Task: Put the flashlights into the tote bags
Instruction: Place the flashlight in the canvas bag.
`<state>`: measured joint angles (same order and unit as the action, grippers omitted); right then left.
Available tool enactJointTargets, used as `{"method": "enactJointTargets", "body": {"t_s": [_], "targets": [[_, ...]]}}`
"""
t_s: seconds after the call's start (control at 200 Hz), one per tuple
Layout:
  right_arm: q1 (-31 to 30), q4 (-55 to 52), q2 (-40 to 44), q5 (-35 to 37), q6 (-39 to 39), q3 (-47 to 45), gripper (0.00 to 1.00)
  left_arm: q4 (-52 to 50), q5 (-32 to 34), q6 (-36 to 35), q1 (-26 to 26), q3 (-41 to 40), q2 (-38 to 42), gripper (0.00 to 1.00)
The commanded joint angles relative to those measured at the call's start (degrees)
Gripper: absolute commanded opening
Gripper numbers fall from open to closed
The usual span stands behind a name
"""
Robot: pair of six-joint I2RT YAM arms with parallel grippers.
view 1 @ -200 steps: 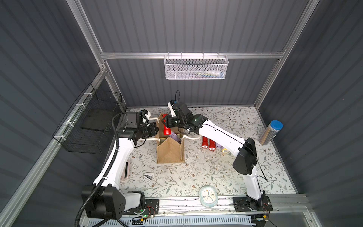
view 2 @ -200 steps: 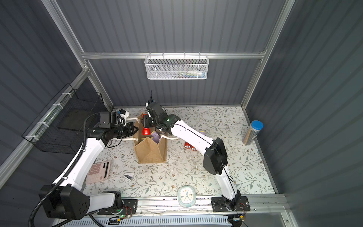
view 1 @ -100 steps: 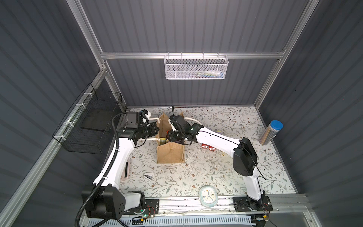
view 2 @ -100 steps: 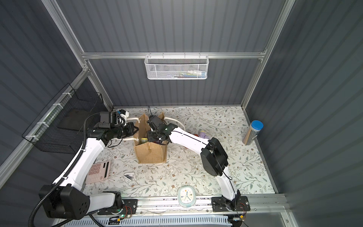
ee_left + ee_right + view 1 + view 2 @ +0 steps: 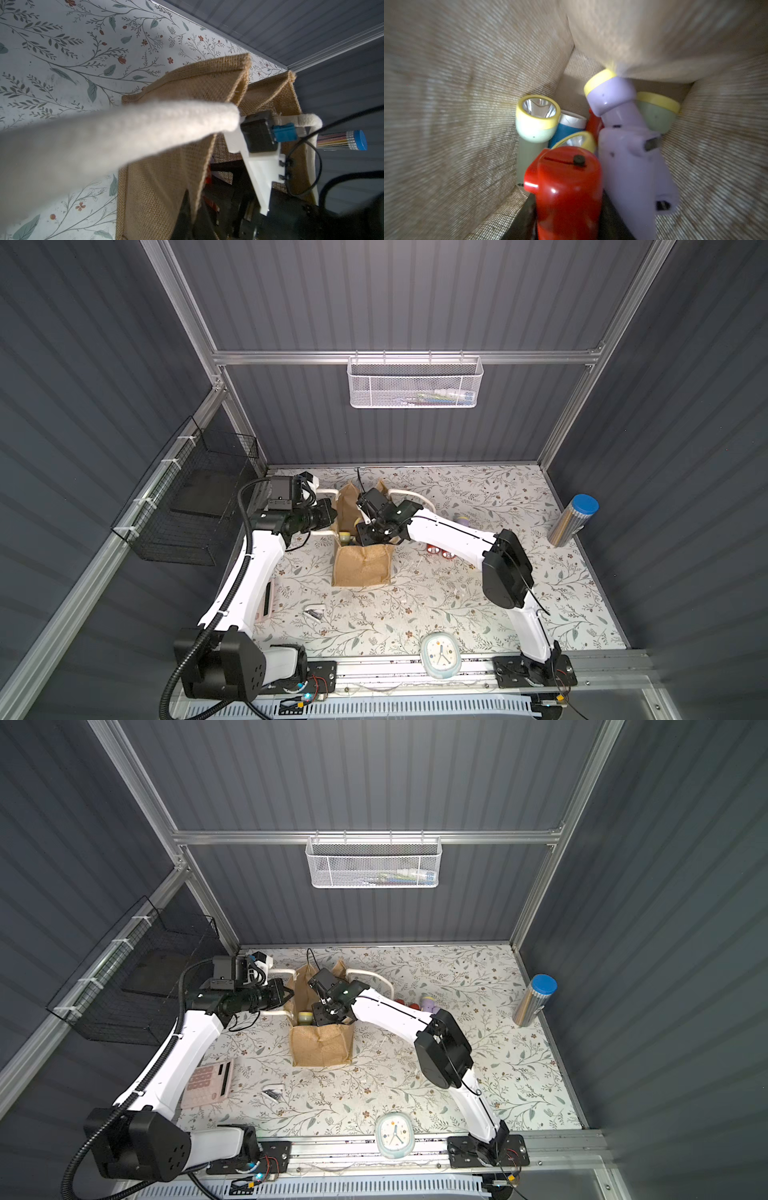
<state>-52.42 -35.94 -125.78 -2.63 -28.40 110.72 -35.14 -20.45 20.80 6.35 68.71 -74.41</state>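
Note:
The tan burlap tote bag (image 5: 361, 568) (image 5: 322, 1048) stands open mid-table. My left gripper (image 5: 332, 519) (image 5: 194, 209) is shut on the rim of the bag's left wall, with a white rope handle (image 5: 145, 128) lying across its camera. My right gripper (image 5: 368, 533) (image 5: 566, 218) reaches down inside the bag, shut on a red flashlight (image 5: 564, 187). Below it in the bag lie a pale green flashlight (image 5: 536, 122), a blue one (image 5: 566, 129), a lavender one (image 5: 629, 149) and another pale green one (image 5: 656, 116). Red flashlights (image 5: 438, 549) and a lavender one (image 5: 461, 519) lie on the table right of the bag.
A silver cylinder with a blue cap (image 5: 573, 522) stands at the right edge. A clock (image 5: 440, 659) lies at the front, a pink calculator (image 5: 210, 1079) and a small clip (image 5: 314, 612) at front left. A white mesh basket (image 5: 415, 383) hangs on the back wall, a black wire basket (image 5: 195, 506) on the left wall.
My right gripper has come down from above the bag's rim into the bag with the red flashlight. The left arm has stayed put, holding the bag's wall.

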Motion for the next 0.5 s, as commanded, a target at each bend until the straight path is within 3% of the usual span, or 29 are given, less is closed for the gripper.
{"method": "enactJointTargets", "body": {"t_s": [0.0, 0.16, 0.495], "targets": [[0.8, -9.0, -2.3, -0.6, 1.3, 0.1, 0.43, 0.6, -0.9, 0.6, 0.2, 2.2, 0.4, 0.0], [2.3, -9.8, -0.3, -4.7, 1.5, 1.3, 0.54, 0.2, -0.7, 0.5, 0.2, 2.3, 0.5, 0.0], [5.6, -7.7, 10.5, -15.9, 2.8, 2.7, 0.58, -0.3, -0.5, 0.6, 0.2, 2.6, 0.8, 0.0]]}}
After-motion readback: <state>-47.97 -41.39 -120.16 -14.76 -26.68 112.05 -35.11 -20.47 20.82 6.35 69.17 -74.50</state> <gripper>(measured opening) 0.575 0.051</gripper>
